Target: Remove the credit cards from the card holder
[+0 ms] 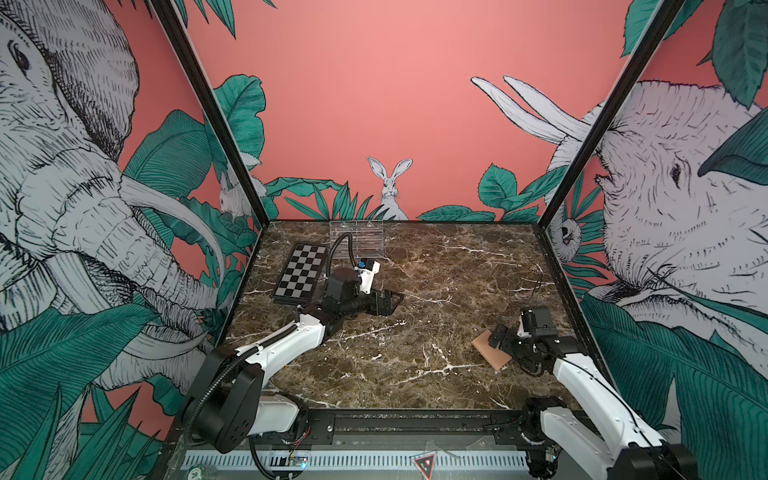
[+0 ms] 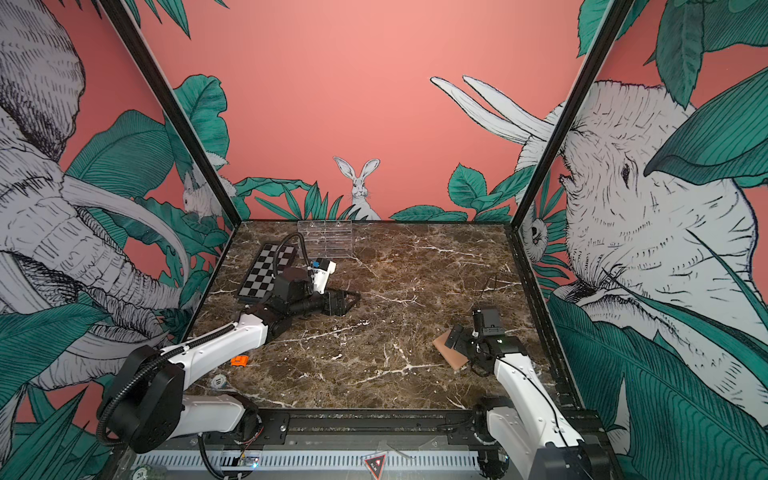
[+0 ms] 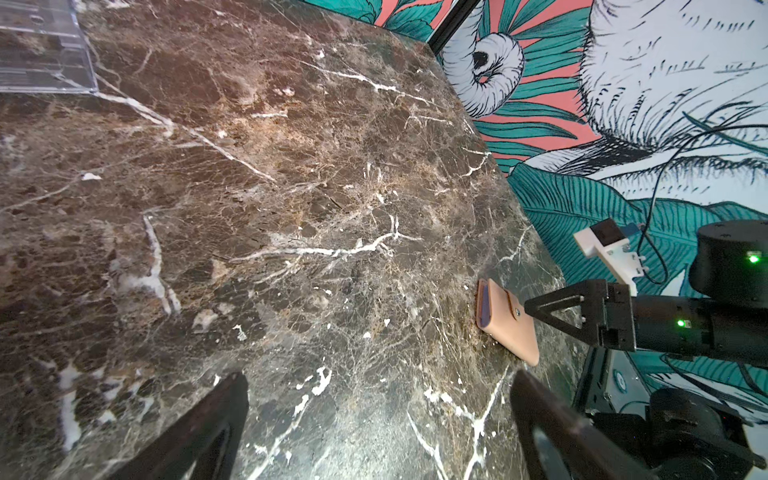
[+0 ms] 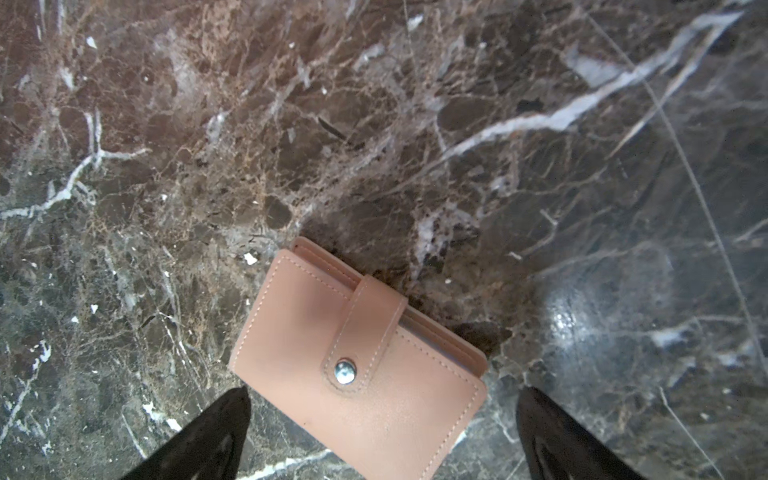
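Two labels lie nearest, on the frame before the table's (image 1: 415, 374) near edge: a round disc (image 1: 194, 472) marked "20" and a red triangle sticker (image 1: 424, 462) whose print is too small to read. Just inside the near left corner, beside the left arm, sits a small orange thing (image 2: 239, 360). Toward the near right corner, close to the right edge, the card holder (image 4: 357, 365) lies flat and folded shut, its tab fastened by a silver snap (image 4: 345, 371); it bears no readable brand. A bluish strip (image 3: 482, 305) shows along its open side, but what it is cannot be told. The right claw (image 4: 382, 399) is spread wide with a finger on either side of the holder, gripping nothing; whether it touches cannot be told. Near the middle, the left claw (image 3: 378, 376) is likewise wide open and empty above bare marble. Farther, by the left edge, lies a chequered board (image 1: 299, 274), and a clear acrylic rack (image 1: 356, 241) stands at the far edge.
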Tool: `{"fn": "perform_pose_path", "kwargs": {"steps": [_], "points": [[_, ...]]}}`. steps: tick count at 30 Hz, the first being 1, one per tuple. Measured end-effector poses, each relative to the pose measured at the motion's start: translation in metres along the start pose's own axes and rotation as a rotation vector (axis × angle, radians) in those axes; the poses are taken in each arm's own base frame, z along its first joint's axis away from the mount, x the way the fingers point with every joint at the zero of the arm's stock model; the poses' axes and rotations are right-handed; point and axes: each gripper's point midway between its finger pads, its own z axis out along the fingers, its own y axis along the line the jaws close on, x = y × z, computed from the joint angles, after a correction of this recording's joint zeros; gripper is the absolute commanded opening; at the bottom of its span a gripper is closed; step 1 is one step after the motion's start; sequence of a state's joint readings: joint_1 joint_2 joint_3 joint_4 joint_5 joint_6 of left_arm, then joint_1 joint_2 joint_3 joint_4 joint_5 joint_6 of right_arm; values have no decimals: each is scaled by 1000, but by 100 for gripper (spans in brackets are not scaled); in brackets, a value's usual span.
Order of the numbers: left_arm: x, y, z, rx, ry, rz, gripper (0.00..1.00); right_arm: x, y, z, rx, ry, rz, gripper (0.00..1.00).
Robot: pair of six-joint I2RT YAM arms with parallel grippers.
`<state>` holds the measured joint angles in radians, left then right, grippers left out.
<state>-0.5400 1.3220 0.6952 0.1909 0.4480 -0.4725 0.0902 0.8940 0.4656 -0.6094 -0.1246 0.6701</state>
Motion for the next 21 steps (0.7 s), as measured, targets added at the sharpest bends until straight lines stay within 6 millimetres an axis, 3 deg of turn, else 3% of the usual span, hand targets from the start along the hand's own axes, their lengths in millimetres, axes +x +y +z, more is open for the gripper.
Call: {"fn": "perform_pose_path", "kwargs": {"steps": [9, 21], "points": [[11, -5, 8, 5, 29, -3, 98, 10, -4, 9, -6, 23, 3, 98], [26, -6, 22, 10, 71, -21, 98, 17, 7, 13, -83, 55, 1, 98]]}}
